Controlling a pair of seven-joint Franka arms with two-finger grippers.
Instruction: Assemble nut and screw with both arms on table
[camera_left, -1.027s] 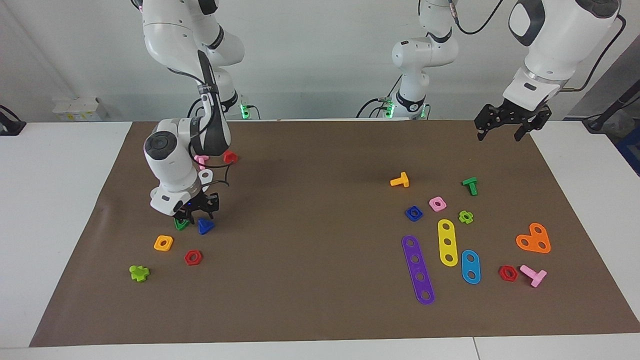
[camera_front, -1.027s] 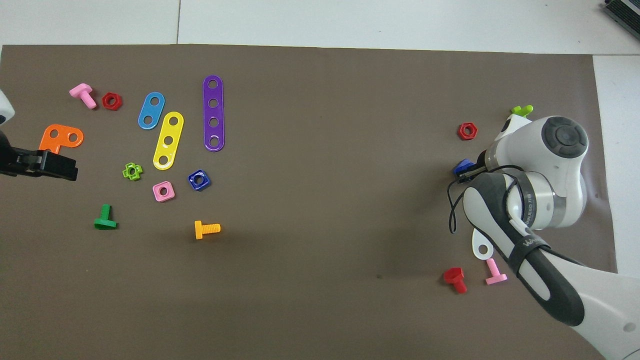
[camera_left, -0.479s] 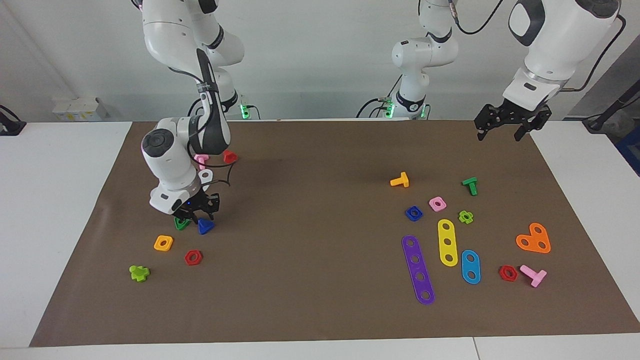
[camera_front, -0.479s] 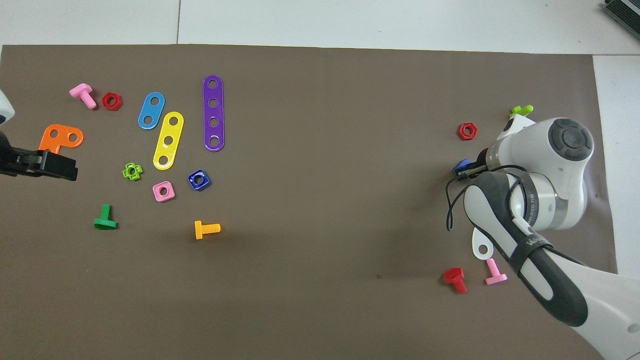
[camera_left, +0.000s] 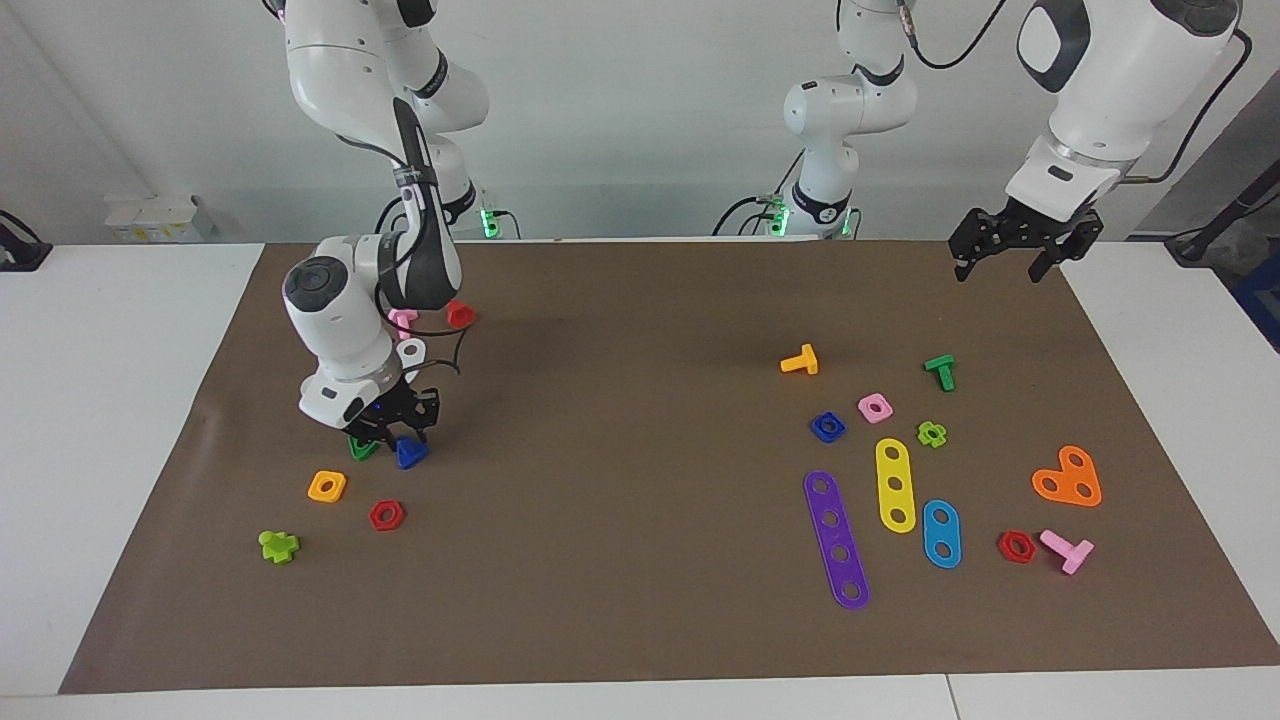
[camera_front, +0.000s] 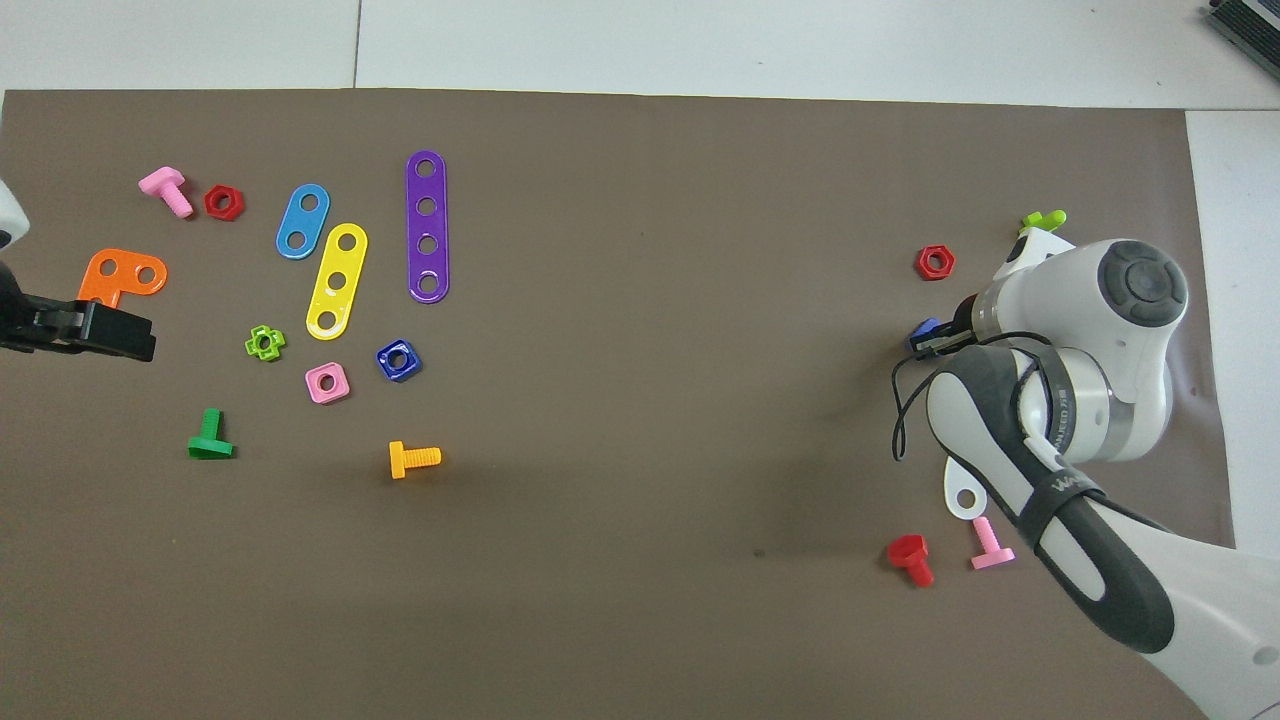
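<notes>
The blue triangular-headed screw (camera_left: 409, 453) (camera_front: 923, 330) lies on the brown mat (camera_left: 640, 600) toward the right arm's end of the table. My right gripper (camera_left: 395, 432) (camera_front: 935, 342) is down at the mat right over it, and the arm's wrist hides most of the screw from above. The blue square nut (camera_left: 827, 427) (camera_front: 398, 360) lies flat toward the left arm's end, beside a pink square nut (camera_left: 875, 407). My left gripper (camera_left: 1000, 268) (camera_front: 130, 338) waits open and empty in the air over the mat's corner at its own end.
A green triangular nut (camera_left: 360, 448) touches the right gripper's side. An orange square nut (camera_left: 327, 486), red hex nut (camera_left: 386, 515) and light green piece (camera_left: 278, 546) lie close by. Coloured strips (camera_left: 836, 540), screws and nuts crowd the blue nut's end.
The right gripper's jaws have drawn closer together around the blue screw, which shifted very slightly. The left arm has stayed still.
</notes>
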